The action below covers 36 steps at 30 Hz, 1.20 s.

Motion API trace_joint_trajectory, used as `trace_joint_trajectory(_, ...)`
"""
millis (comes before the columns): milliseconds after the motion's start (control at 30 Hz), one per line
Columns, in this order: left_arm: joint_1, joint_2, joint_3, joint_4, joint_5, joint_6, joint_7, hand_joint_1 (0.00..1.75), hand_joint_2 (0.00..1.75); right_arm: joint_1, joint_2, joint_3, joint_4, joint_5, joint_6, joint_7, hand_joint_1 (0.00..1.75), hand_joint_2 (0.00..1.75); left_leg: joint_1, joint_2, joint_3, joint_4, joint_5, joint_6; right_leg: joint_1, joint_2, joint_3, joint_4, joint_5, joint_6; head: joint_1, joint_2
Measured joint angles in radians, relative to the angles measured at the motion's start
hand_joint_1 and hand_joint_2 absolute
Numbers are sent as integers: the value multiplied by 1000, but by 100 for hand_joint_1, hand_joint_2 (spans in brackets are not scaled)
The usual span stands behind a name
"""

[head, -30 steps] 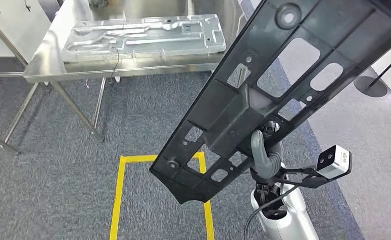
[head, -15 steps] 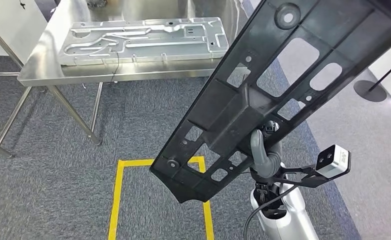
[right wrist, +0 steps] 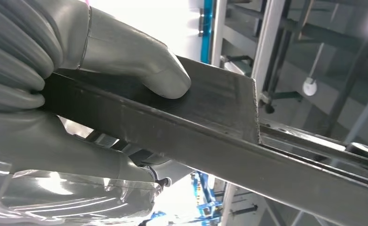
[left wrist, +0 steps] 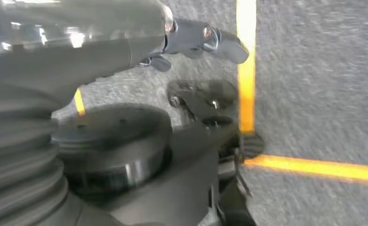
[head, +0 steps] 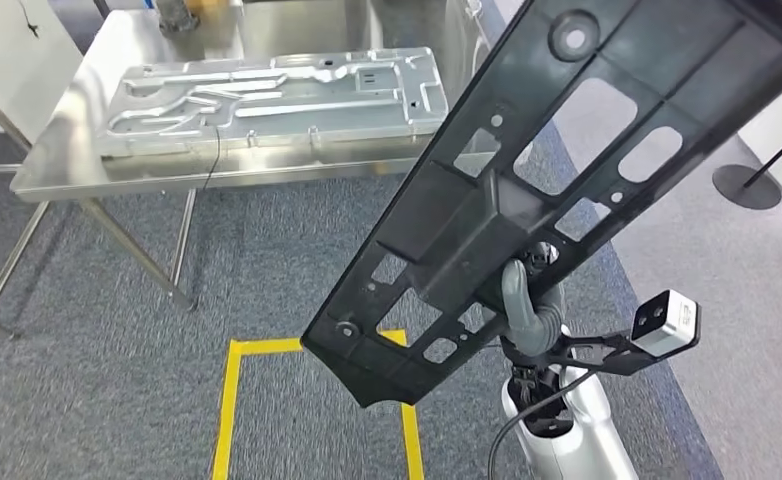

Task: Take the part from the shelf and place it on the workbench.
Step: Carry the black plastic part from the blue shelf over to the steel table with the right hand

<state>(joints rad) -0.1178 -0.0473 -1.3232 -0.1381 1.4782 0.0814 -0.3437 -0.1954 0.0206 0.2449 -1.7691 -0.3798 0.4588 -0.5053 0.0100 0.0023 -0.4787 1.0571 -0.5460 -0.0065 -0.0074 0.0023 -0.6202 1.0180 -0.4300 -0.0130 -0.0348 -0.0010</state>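
The long black part (head: 567,180) is held aloft and tilted by the right hand (head: 525,310), whose thumb (right wrist: 140,66) is pressed on its flat face. The steel workbench (head: 57,170), bearing a metal plate (head: 277,95), is located beyond the part. Yellow floor tape (head: 229,400) is seen below the part. The left hand is open and empty.

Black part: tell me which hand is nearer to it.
Right. The right hand grips the black part itself, thumb pressed on its surface. The left hand hangs low over the yellow-taped carpet, apart from the part.
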Motion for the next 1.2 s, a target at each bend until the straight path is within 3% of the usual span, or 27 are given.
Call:
trace_joint_trajectory(33,-1,0,0,0,0,-1,0,0,175,-1,0,0,0,0,1,-1,175,175,2,0,-28,51,-11,-3,-1,0,13,-3,-7,-6,0,0)
trace_joint_trajectory(133,1,0,-1,0,0,-5,0,0,175,0,0,0,2,0,1,-1,175,175,3,0,-152,217,-76,-9,3,3,41,-3,-32,-14,0,0)
trace_joint_trajectory(167,4,0,-1,0,0,-6,0,0,175,1,0,0,2,0,1,-1,175,175,2,0,-181,234,-85,-10,4,5,52,-3,-42,-14,0,0)
trace_joint_trajectory(200,6,0,-1,0,0,-7,0,0,175,2,0,0,2,0,1,-1,175,175,2,0,-195,219,-74,-9,5,7,65,-3,-52,-13,0,0)
trace_joint_trajectory(233,6,0,-1,0,0,-7,0,0,175,2,-1,0,2,0,1,-2,175,175,1,0,-195,177,-41,-5,6,8,80,-3,-62,-12,0,0)
trace_joint_trajectory(300,7,1,-1,0,0,-7,0,0,175,2,-1,0,4,-1,2,-3,175,175,-4,0,-176,56,64,7,7,9,107,-4,-84,-8,0,0)
trace_joint_trajectory(367,8,3,-2,0,0,-7,1,0,175,1,-2,-1,6,-3,4,-4,175,175,-11,-1,-162,-13,120,20,9,11,122,-7,-100,2,0,0)
trace_joint_trajectory(500,7,4,-2,0,0,-7,1,0,175,-3,-6,-6,9,-11,5,-9,175,175,-9,-6,-127,-44,119,41,8,9,121,31,-99,26,0,0)
trace_joint_trajectory(533,6,4,-2,0,-1,-7,0,0,175,-5,-8,-7,9,-13,6,-12,175,175,-7,-7,-116,-50,116,46,6,7,99,70,-108,31,0,0)
trace_joint_trajectory(633,6,4,-2,0,-2,-7,-1,0,175,-1,-13,-12,11,-15,5,-17,175,175,-6,-8,-91,-55,97,52,-3,6,-17,231,-166,47,0,0)
trace_joint_trajectory(667,8,4,-3,0,-3,-7,-1,0,175,2,-15,-13,12,-15,5,-18,175,175,-6,-8,-82,-55,88,51,-6,5,-48,256,-175,51,0,0)
trace_joint_trajectory(700,9,4,-3,0,-3,-8,-1,0,175,5,-16,-14,13,-15,5,-19,175,175,-5,-9,-71,-55,80,50,-8,5,-63,248,-164,55,0,0)
trace_joint_trajectory(733,9,4,-3,0,-3,-8,-1,0,175,7,-18,-15,13,-15,5,-20,175,175,-5,-10,-58,-55,70,49,-10,4,-62,209,-132,57,0,0)
trace_joint_trajectory(800,9,4,-3,0,-3,-8,-2,0,175,8,-20,-16,13,-15,4,-22,175,175,-5,-10,-33,-54,51,42,-9,1,-33,85,-40,52,0,0)
trace_joint_trajectory(833,9,4,-3,0,-3,-8,-2,0,175,9,-21,-16,13,-14,4,-23,175,175,-6,-11,-24,-54,42,37,-7,-1,-20,40,-20,46,0,0)
trace_joint_trajectory(867,8,4,-3,0,-3,-9,-3,0,175,9,-22,-17,14,-14,4,-24,175,175,-6,-11,-17,-55,33,30,-3,-2,-11,15,-10,38,0,0)
trace_joint_trajectory(1000,4,3,-3,0,-3,-12,-4,0,175,9,-26,-18,13,-14,4,-28,175,175,-4,-9,-1,-21,20,6,-1,1,24,-4,-15,2,0,0)
trace_joint_trajectory(1067,0,3,-4,0,-3,-13,-5,0,175,7,-27,-19,12,-14,4,-32,175,175,0,-7,-46,61,-9,-1,-2,0,43,-8,-22,-7,0,0)
trace_joint_trajectory(1133,2,3,-4,0,-3,-13,-5,0,175,8,-27,-19,12,-14,4,-33,175,175,1,-7,-132,182,-54,-7,-2,0,54,-8,-35,-11,0,0)
trace_joint_trajectory(1200,7,3,-5,0,-3,-12,-5,0,175,12,-28,-19,12,-14,3,-33,175,175,3,-7,-191,228,-65,-8,-2,2,69,-8,-50,-10,0,0)
